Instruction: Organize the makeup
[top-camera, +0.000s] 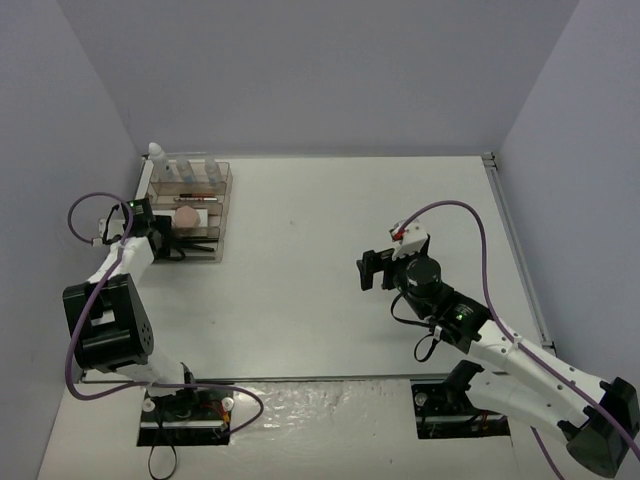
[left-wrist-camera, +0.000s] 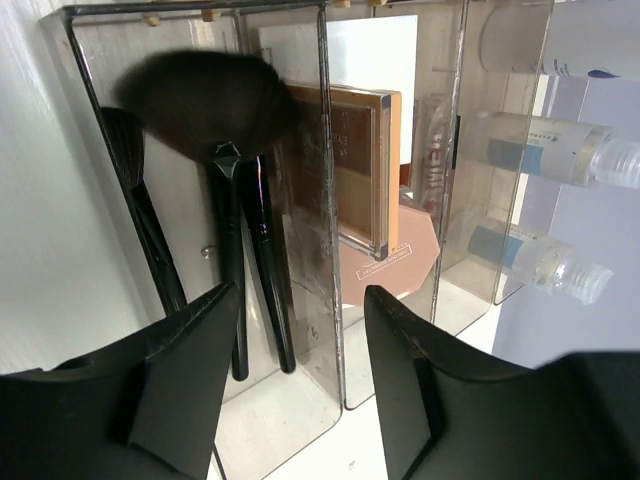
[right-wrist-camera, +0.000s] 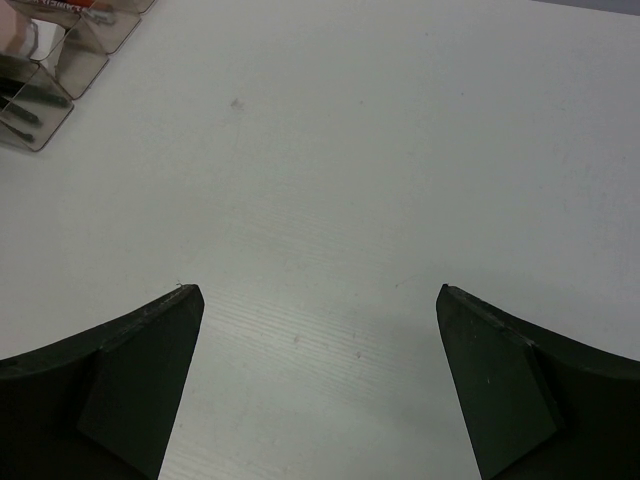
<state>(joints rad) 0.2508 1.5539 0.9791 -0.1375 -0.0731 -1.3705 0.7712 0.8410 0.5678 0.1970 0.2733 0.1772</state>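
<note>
The makeup stands in the smoky clear organizer (top-camera: 222, 215) at the table's far left. In the left wrist view I see black brushes (left-wrist-camera: 238, 190) in the front slot, a tan square compact (left-wrist-camera: 355, 165) and a pink compact (left-wrist-camera: 398, 262) behind them, and clear bottles (left-wrist-camera: 545, 150) at the back. From above, the pink compact (top-camera: 186, 215) and the bottles (top-camera: 188, 172) show. My left gripper (top-camera: 172, 243) (left-wrist-camera: 302, 290) is open and empty at the organizer's near edge. My right gripper (top-camera: 368, 270) (right-wrist-camera: 317, 290) is open and empty over bare table.
A white bottle (top-camera: 156, 152) stands at the organizer's far left corner, against the left wall. The organizer's corner (right-wrist-camera: 50, 60) shows at the top left of the right wrist view. The white table (top-camera: 330, 220) spreads between the arms.
</note>
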